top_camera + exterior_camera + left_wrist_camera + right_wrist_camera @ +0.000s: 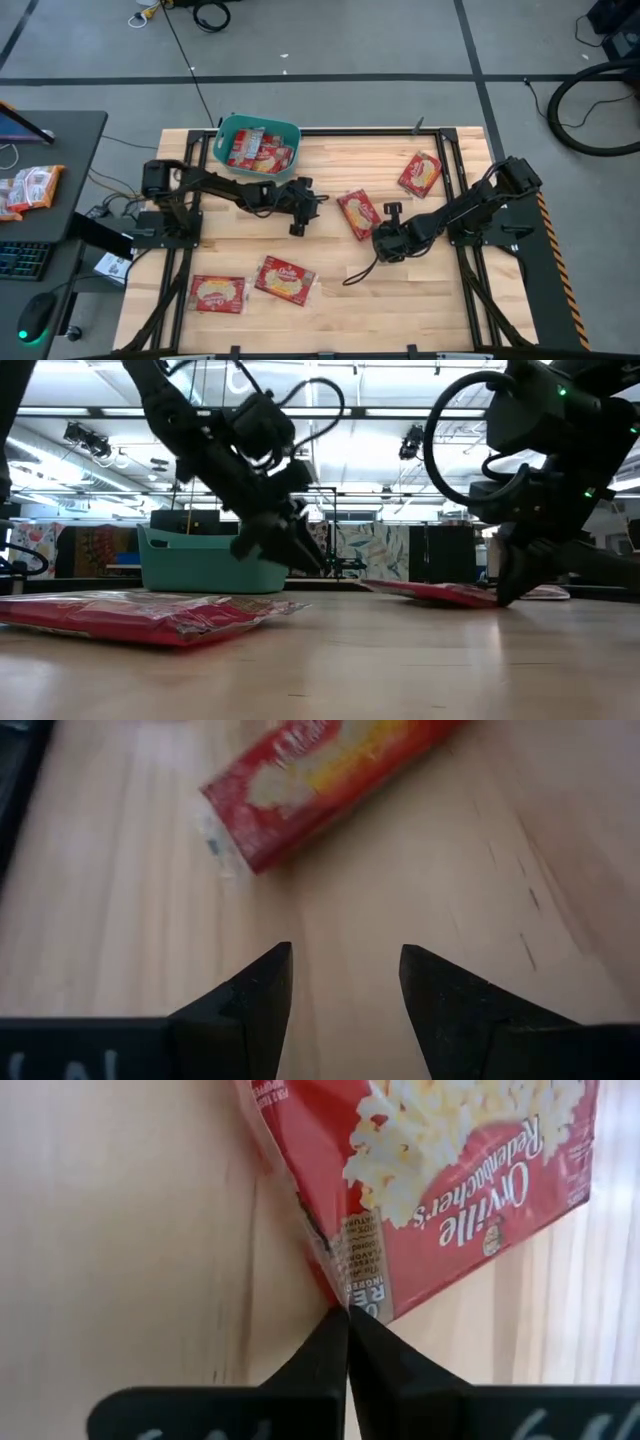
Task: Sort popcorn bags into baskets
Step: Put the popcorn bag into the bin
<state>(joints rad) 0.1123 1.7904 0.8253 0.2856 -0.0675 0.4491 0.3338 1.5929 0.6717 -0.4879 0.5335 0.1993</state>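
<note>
teal basket (232,128), red-orange popcorn bags (358,213)

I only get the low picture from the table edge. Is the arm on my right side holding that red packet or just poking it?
Observer: The right tool is shut on the corner of the popcorn bag; its wrist view shows the tips pinched on the bag's edge.
Operator: Is anything in the blue-green tub yet?
Observer: Yes. From above, the teal basket already holds several bags.
Operator: What is the other arm doing?
Observer: The left tool is open and empty over bare wood, pointing toward that same bag.
Operator: How many packets are left lying out?
Observer: Four on the table in the high view, counting the one being pinched.
</note>
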